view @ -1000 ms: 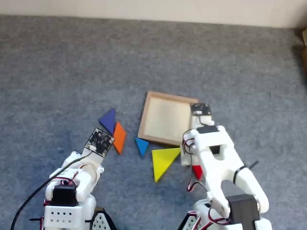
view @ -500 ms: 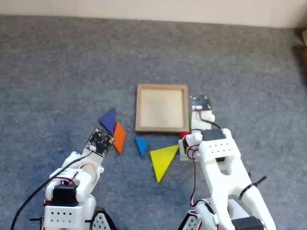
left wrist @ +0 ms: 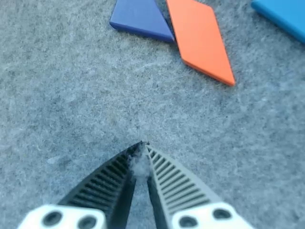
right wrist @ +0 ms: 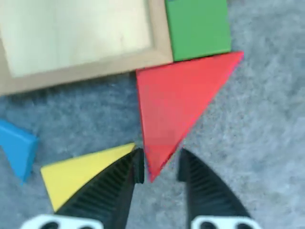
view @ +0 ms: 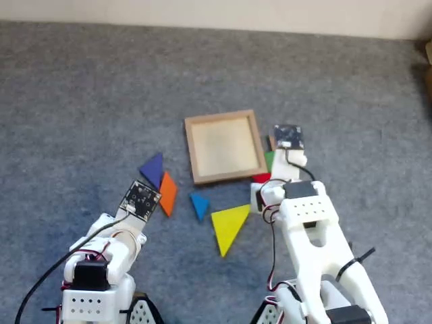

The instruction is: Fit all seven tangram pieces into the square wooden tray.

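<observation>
Right tool point(right wrist: 159, 167) narrowly open, astride tip of red triangle point(right wrist: 181, 95), which lies flat on carpet just beside wooden tray point(right wrist: 86, 71) corner. Left tool point(left wrist: 140, 150) closed, empty. Piece thin, stiff, light, prob. slick; grip across edges.

The square wooden tray point(view: 190, 152) lies slightly turned. A green piece point(view: 269, 160) and a red piece point(view: 261, 178) sit just beside its right edge and corner. Below and left of the tray lie a yellow triangle point(view: 228, 225), a blue triangle point(view: 199, 204), an orange piece point(view: 167, 193) and a dark blue triangle point(view: 153, 169).
</observation>
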Robot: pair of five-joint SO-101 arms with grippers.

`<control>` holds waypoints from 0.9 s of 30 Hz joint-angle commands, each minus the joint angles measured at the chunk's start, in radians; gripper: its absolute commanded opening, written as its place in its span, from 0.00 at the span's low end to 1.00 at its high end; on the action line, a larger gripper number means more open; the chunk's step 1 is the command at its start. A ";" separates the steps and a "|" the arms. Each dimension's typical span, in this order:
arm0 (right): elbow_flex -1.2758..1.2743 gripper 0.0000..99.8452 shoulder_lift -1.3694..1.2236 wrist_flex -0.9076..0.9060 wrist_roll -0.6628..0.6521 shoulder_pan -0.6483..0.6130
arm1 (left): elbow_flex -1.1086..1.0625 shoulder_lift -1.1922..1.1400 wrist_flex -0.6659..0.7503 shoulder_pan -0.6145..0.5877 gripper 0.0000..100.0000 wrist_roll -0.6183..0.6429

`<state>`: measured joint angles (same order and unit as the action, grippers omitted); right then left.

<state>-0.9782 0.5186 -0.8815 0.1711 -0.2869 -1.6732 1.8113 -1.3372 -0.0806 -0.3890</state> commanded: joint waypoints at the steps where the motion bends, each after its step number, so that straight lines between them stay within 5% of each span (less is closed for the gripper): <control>1: 0.031 0.21 0.045 0.027 0.087 0.012 | -0.022 0.022 -0.003 -0.007 0.01 -0.008; 13: 0.197 0.21 0.010 0.028 0.103 0.059 | -0.022 0.022 -0.003 -0.007 0.01 -0.008; 27: 0.809 0.21 -0.555 0.028 0.097 0.116 | -0.022 0.022 -0.003 -0.007 0.01 -0.008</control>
<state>-0.3353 0.0322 -0.8753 0.2647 -0.1841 -1.6732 1.8113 -1.3372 -0.0806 -0.3890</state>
